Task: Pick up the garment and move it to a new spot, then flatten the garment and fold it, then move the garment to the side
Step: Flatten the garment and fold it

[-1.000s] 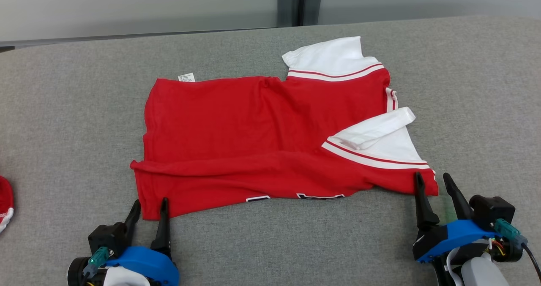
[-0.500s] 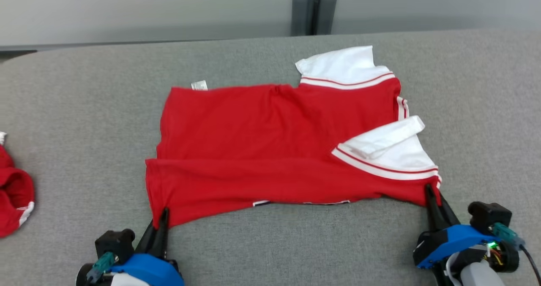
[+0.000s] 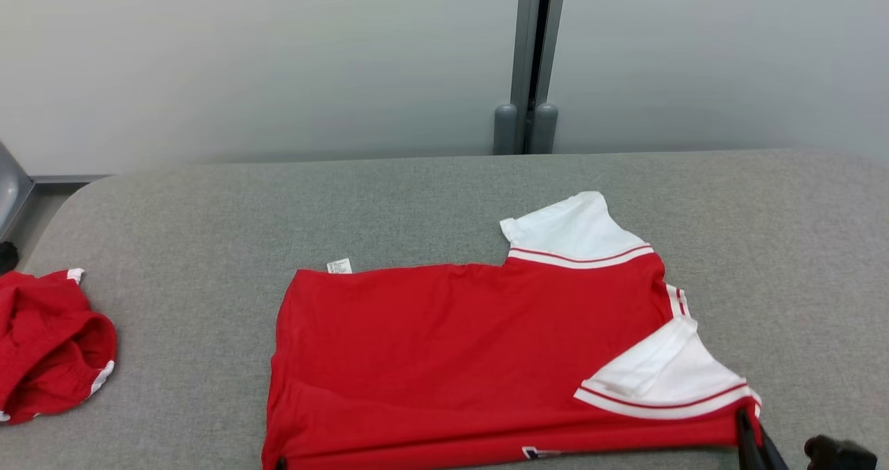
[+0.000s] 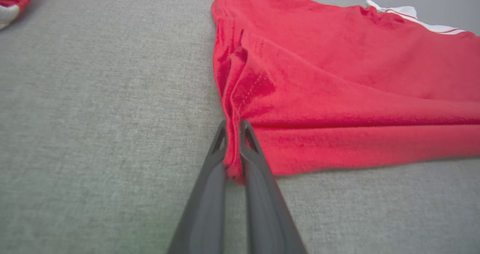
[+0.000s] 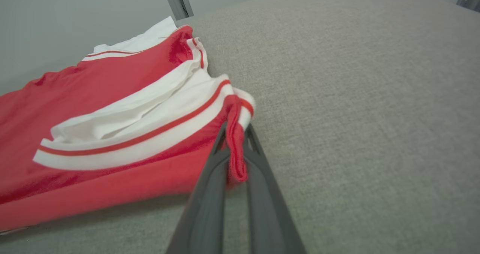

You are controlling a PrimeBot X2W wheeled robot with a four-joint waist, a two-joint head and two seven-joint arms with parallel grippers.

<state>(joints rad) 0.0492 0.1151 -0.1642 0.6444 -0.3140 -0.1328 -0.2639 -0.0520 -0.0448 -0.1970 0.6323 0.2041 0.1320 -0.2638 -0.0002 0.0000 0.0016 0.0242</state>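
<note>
- One grey padded table (image 3: pixel 173 220) carries everything, and bare cloth is seen on all sides of the work.
- Most of the centre of the head view, down to 6 o'clock, is taken by the red T-shirt (image 3: pixel 451 345). It lies spread and largely flat, with a band along its near edge that appears doubled over. From this, placing and flattening are judged done and folding begun.
- A second red garment (image 3: pixel 48 345) is heaped at 8 o'clock, well apart from the shirt.
- The near white sleeve (image 3: pixel 667 376) is turned inward over the red body at 4 o'clock, while the far white sleeve (image 3: pixel 569 230) sticks out at 1 o'clock and is not yet tucked.
- The shirt's 7 o'clock corner is pinched tight between the closed fingers of the left gripper (image 4: pixel 234 125).
- The 5 o'clock corner, by the striped sleeve band, is clamped in the same way by the right gripper (image 5: pixel 236 130).
- A care label (image 3: pixel 339 266) shows at the shirt's 11 o'clock edge.
- The remaining folds and the move to the side are judged outstanding.
</note>
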